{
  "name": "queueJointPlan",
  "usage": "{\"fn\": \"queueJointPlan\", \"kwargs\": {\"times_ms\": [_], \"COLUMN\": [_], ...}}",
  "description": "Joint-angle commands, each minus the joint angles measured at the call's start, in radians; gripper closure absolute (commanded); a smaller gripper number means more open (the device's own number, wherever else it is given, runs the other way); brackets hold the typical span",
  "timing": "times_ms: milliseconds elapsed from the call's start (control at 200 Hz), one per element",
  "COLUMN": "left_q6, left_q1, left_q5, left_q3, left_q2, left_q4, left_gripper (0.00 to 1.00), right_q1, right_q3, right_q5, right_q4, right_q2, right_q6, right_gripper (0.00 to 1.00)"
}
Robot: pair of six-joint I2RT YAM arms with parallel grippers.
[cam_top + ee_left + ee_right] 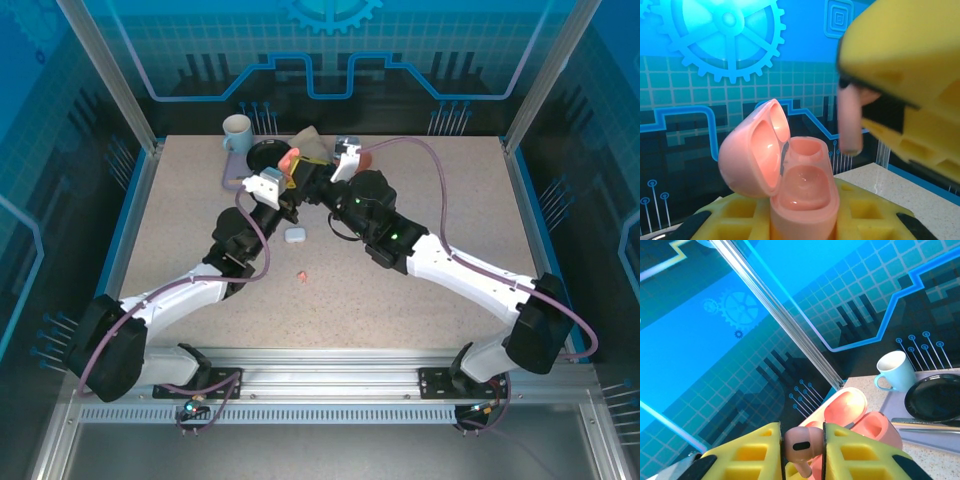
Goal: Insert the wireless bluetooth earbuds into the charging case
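Top external: 1 pink earbud loose on table.

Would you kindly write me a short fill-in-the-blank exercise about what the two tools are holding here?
1. The left tool is shut on a pink charging case whose lid is ____.
2. The right tool pinches a ____ earbud.
3. The small closed case lying on the table is ____.
Missing words: open; pink; white.
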Motion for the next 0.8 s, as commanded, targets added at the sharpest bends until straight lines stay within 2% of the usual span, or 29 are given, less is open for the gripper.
{"fn": "queueJointPlan", "kwargs": {"times_ms": [0,795], "left_q6": [-0.017,-0.013], "left_q1": [-0.01,-0.011], "left_q5": [-0.01,-0.01], "left_q3": [0.042,0.048], "left_q2": [0.007,0.002], "left_q4": [0.041,0.033], "left_gripper": [1.0,1.0], "right_q1": [0.014,0.01], "right_q3": [0.017,0.007], "right_q5": [-0.014,-0.015], "right_q4": [0.044,-0.001], "right_q2": [0.013,0.047], "right_q6": [0.018,0.014], "right_gripper": [0.79,0.82]}}
